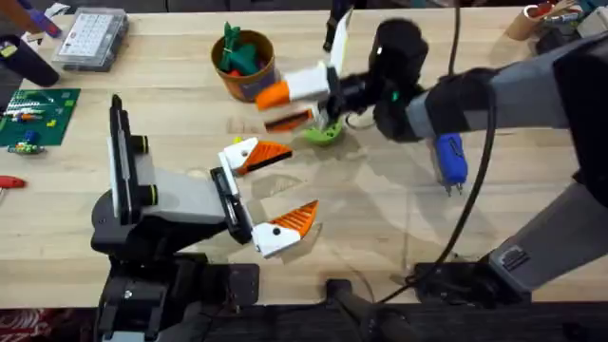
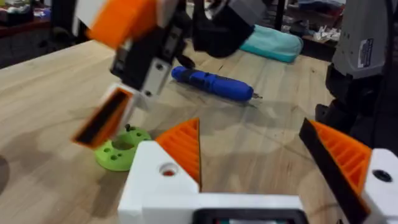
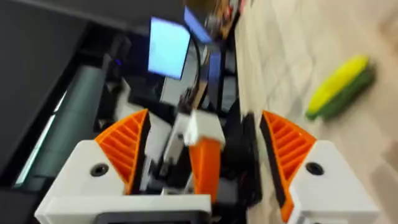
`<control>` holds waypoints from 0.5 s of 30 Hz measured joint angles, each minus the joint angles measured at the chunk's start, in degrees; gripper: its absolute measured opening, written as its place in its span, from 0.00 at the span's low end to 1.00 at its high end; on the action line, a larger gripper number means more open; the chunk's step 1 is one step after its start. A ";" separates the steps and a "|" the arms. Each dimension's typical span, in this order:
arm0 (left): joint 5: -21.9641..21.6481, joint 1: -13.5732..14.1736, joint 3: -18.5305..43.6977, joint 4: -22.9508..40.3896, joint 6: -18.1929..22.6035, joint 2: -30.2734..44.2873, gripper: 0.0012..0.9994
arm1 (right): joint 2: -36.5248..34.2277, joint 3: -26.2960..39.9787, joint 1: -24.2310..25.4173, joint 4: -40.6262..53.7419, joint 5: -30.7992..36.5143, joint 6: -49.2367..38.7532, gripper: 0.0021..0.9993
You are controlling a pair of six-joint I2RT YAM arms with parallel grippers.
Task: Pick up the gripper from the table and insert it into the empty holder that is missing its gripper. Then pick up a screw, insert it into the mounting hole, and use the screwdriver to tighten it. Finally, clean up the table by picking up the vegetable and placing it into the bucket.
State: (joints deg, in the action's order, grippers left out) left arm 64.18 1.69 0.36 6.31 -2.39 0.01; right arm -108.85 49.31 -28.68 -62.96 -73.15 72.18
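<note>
Status: early to mid task, as far as I can judge.

- Right gripper (image 1: 274,107): reached across the middle of the desk (image 1: 380,237), just beside the bucket (image 1: 253,84). Wide open, and the pads clamp nothing.
- The right wrist view shows a white bracket (image 3: 199,129) with an orange wedge (image 3: 205,163) below it, between my right fingers but touching neither. It could be the gripper piece at the holder. I can't tell whether it is seated.
- Left gripper (image 1: 299,179): well above the near side of the desk, wide open and empty, aimed towards the right one.
- Green disc (image 1: 323,133) with holes: on the desk, just under the right gripper's lower finger.
- Screwdriver (image 1: 450,160): lying flat on the desk beside my right arm, and nothing is holding it. I read the tightening step as not started.
- Screw: too small to pick out.
- Clean-up: the bucket already has green stuff (image 1: 236,55) in it, but a corn cob (image 3: 339,87) lies out on the desk in the right wrist view. That step is not done.

Left to do, by my read: confirm the insert, then the screw, the tightening and the corn.
</note>
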 joint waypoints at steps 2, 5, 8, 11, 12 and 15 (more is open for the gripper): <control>0.14 0.00 0.00 0.02 0.00 0.00 0.98 | -0.03 2.70 0.59 0.44 0.76 -0.28 1.00; 0.24 0.00 0.00 0.05 0.00 0.00 0.98 | -0.03 7.97 0.72 5.17 1.69 -2.62 1.00; 0.36 0.00 0.00 0.09 0.02 0.00 0.98 | -0.03 12.46 0.74 15.65 3.89 -7.66 1.00; 0.55 0.00 0.00 0.13 -0.02 0.00 0.98 | -0.19 15.65 1.00 31.87 8.48 -17.15 1.00; 0.59 0.00 0.00 0.13 -0.02 0.00 0.98 | -0.19 16.02 1.21 34.32 9.45 -19.21 1.00; 0.59 0.00 0.00 0.13 -0.09 0.00 0.98 | -0.11 17.42 2.48 40.99 12.94 -25.42 1.00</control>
State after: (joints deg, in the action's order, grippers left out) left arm 64.77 1.69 0.36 6.44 -2.48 0.01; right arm -108.96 66.73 -26.20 -21.96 -60.21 46.75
